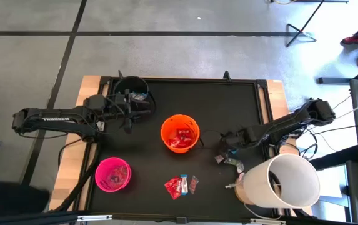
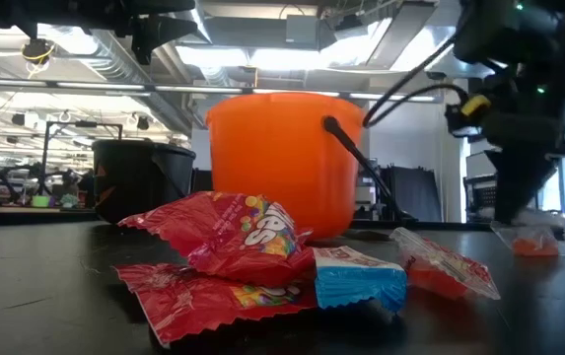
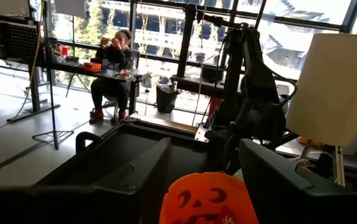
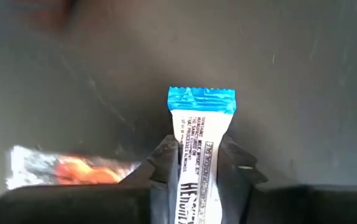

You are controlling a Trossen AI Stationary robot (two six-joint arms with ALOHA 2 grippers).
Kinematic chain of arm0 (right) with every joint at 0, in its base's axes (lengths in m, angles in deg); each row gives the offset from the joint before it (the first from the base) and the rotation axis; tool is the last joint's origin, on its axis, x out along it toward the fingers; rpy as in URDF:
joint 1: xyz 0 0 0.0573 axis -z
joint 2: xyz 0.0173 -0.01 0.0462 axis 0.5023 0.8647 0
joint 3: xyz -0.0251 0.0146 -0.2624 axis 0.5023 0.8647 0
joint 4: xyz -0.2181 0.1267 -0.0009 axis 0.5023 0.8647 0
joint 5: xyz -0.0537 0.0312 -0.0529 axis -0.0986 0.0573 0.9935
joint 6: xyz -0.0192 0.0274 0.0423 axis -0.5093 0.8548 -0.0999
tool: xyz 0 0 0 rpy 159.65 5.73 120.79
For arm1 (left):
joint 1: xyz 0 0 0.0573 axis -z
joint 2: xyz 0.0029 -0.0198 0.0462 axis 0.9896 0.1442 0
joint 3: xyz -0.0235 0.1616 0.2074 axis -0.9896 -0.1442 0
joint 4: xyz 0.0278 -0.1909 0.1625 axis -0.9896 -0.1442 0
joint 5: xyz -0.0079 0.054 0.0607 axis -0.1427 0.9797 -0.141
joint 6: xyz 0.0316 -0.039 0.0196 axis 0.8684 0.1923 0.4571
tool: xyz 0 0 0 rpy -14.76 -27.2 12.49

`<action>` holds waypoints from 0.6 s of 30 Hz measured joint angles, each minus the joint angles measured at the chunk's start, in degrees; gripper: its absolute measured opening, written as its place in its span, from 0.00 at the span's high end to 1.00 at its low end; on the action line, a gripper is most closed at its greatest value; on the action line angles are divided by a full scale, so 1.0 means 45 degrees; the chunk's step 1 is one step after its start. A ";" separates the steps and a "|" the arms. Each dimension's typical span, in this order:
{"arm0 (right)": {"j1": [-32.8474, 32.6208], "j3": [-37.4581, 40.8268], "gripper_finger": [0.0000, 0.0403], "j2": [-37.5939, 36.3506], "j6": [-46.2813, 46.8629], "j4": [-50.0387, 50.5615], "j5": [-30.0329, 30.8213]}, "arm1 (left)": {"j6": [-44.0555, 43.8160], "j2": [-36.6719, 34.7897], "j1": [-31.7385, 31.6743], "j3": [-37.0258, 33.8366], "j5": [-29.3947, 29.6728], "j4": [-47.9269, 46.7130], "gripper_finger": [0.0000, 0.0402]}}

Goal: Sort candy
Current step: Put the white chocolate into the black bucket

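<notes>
The right gripper sat low over the black table, right of centre in the high view, its two fingers pressed against the sides of a blue-and-white bar that lay flat with its blue crimped end pointing away from the wrist. Just beside the bar in the right wrist view, at lower left, lay a clear-ended wrapper with an orange middle.

Outward from there, in the high view, a few more wrappers lay around that gripper, and a white-shaded lamp stood at lower right. The orange bucket stood at frame centre with red packets inside. Below it, near the bottom edge, a small cluster of red packets and one blue-ended bar lay together; the low view showed these close up in front of the orange bucket.

The pink bucket stood at lower left. The left gripper hovered beside the black bucket at upper left, fingers apart and holding nothing.
</notes>
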 joint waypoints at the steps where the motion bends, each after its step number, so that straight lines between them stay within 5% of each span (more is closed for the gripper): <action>1: 0.0119 -0.0098 0.82 -0.0055 -0.0154 0.0018 0.0045 | -0.0136 0.0000 0.0002 0.0000 0.0005 0.0006 0.54; 9: 0.1614 -0.1105 0.81 -0.0926 -0.2550 -0.0722 0.1500 | -0.0517 0.0000 0.0000 0.0000 0.0042 0.0044 0.54; 18: 0.3815 -0.2127 0.81 -0.1249 -0.6853 -0.7446 0.1362 | -0.0949 0.0007 0.0000 0.0000 0.1734 0.0197 0.54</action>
